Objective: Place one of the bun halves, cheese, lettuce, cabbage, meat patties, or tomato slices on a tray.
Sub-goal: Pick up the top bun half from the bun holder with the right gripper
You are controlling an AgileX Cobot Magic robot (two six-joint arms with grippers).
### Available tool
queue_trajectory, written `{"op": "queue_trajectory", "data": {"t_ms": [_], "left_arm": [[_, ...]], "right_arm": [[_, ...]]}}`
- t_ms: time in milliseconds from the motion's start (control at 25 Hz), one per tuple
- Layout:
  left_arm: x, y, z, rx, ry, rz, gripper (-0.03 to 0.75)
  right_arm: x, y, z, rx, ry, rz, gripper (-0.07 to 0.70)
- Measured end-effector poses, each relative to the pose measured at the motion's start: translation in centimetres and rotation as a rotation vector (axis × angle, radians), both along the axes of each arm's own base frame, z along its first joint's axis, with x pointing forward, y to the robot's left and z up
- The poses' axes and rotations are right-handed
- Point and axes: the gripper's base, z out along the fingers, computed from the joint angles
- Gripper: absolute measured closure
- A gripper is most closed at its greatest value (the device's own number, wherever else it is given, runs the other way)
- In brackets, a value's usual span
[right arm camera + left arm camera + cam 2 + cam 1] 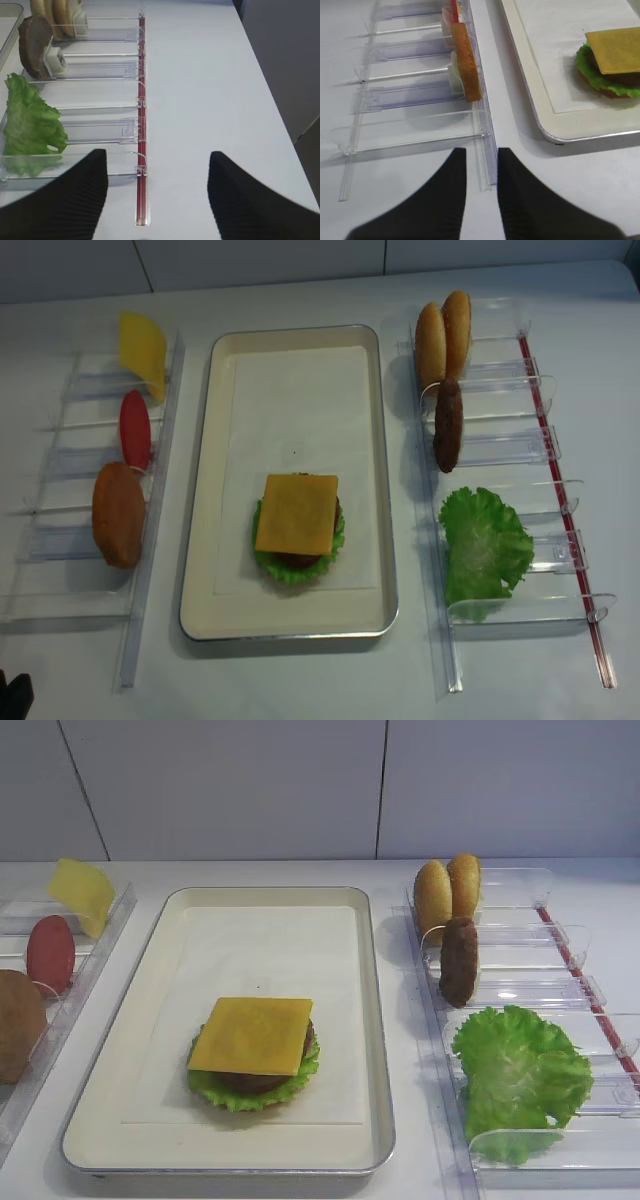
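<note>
Tray contents tell us where we stand: near its front edge sits a stack of lettuce, a patty and a cheese slice on top, with the rest of the paper liner bare.

Going left to right, the left holder rack runs along the tray's left rim and keeps a spare cheese slice at its far end, a tomato slice in the middle, and a bun half nearest us, all standing on edge. Our left gripper hangs over the near end of that rack, fingers almost closed with only a narrow gap, holding nothing. If it goes for the bun like that, we judge the fingers would butt into it or the clear dividers instead of straddling it.

On the tray, the cheese sits slightly askew; a piece dropped off-centre could slide it off.

Right of the tray, the right holder rack carries two bun halves at the far end, a meat patty, then lettuce nearest us. Our right gripper is spread wide and empty over the rack's near end, beside the red strip. The lettuce droops over its divider, so a grab could snag the plastic or drag the rack.
</note>
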Motion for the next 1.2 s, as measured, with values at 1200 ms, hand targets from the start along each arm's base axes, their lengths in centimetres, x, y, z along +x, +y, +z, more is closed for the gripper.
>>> {"op": "queue_trajectory", "data": {"t_ms": [1200], "left_arm": [[0.0,0.0,0.0,-0.001,0.000,0.000,0.547]], "right_arm": [[15.1,2.3,5.0,0.306,0.349,0.180,0.192]]}}
